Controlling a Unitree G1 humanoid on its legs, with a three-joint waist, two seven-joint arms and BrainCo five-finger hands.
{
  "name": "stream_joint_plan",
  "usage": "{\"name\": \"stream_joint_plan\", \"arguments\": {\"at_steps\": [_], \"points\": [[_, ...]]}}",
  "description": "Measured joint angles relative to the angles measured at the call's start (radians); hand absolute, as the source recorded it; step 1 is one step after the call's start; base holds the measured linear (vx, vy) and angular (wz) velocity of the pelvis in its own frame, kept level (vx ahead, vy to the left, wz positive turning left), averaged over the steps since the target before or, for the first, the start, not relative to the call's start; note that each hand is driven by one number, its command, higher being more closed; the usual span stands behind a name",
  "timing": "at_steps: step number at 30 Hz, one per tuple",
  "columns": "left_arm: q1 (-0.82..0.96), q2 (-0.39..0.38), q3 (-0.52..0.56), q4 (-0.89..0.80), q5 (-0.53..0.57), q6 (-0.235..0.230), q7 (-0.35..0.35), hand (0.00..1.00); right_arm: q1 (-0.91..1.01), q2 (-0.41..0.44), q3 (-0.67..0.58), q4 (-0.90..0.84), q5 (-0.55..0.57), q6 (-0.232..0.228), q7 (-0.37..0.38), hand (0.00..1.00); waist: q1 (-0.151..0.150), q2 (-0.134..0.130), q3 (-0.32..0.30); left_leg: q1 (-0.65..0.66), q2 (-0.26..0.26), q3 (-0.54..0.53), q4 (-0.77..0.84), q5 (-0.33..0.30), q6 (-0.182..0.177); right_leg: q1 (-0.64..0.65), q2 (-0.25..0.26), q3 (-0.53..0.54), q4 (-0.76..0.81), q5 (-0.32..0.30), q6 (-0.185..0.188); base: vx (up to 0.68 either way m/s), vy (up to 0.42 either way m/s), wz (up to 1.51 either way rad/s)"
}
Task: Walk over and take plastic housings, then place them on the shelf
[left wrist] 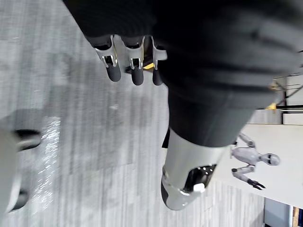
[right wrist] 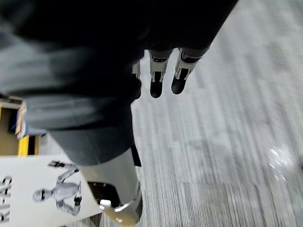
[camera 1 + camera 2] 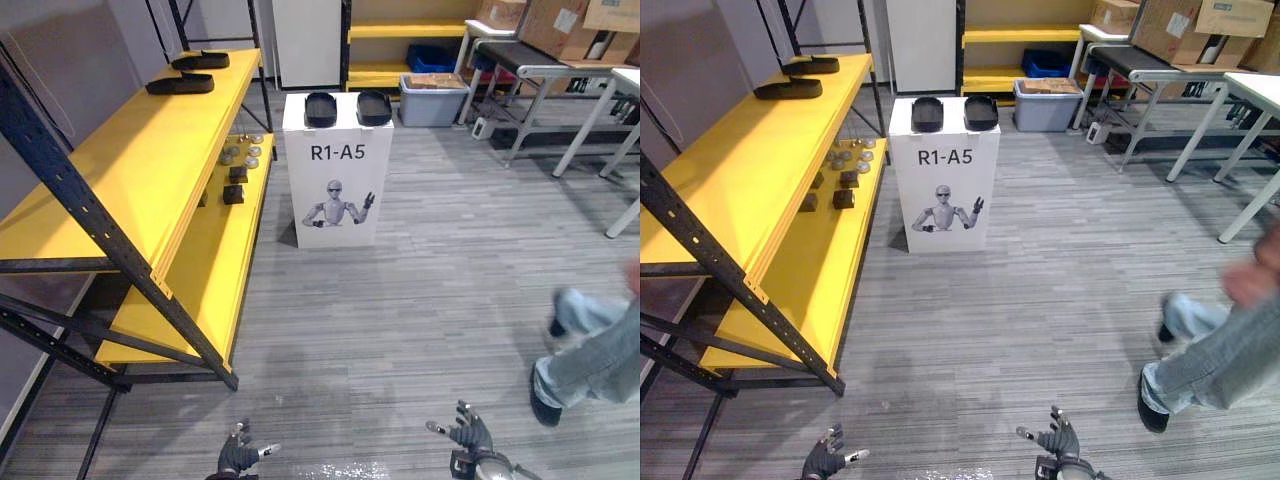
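1. Two black housings lie side by side on top of a white box, well ahead of the robot. The right housing sits just beside the left one, not touching it.
2. The box stands on the grey floor, just beside the far end of a yellow shelf with a dark frame that runs along the robot's left.
3. Two more lie on the shelf's top board near its far end, a nearer housing and a farther housing, close together.
4. The lower board carries small parts near the box. They are too small to tell for sure, perhaps round caps and dark blocks.
5. The left hand shows low at the near edge of the eye views, over the floor and well apart from every housing. In its wrist view the fingers are straight and relaxed, holding nothing.
6. The right hand is also low over the floor, with its fingers straight and spread, empty.
7. A person in jeans and dark shoes is on the floor to the robot's right, blurred.
8. Beyond the box, a grey bin sits on the floor. Further right stands a surface loaded with cartons.
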Motion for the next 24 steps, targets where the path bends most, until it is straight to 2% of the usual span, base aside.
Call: {"name": "stream_joint_plan", "arguments": {"at_steps": [4,11,24], "points": [[0.009,-0.001,0.018,-0.048,0.018,0.0,-0.004,0.0,-0.008,-0.003,-0.001,-0.032,-0.048,0.0,0.022,0.0,0.0,0.003,0.009,0.031,0.002,0.0,-0.012,-0.012,-0.019,0.034,0.003,-0.001,-0.017,-0.002,0.003,0.06,-0.008,-0.01],[0.02,-0.022,0.037,-0.1,0.016,-0.002,-0.022,0.0,-0.011,-0.003,-0.002,-0.04,-0.048,-0.001,0.037,0.0,-0.002,0.012,0.021,0.048,0.005,0.0,-0.01,-0.024,-0.038,0.05,0.003,-0.002,-0.015,-0.011,0.016,-0.01,-0.007,-0.01],[0.043,-0.047,0.04,-0.165,0.015,-0.001,-0.016,0.0,-0.012,0.001,-0.003,-0.04,-0.043,-0.001,0.022,0.0,0.0,0.017,0.021,0.039,0.006,0.015,-0.014,-0.021,-0.023,0.024,0.005,0.004,-0.013,-0.018,0.021,-0.04,-0.015,-0.03]]}}
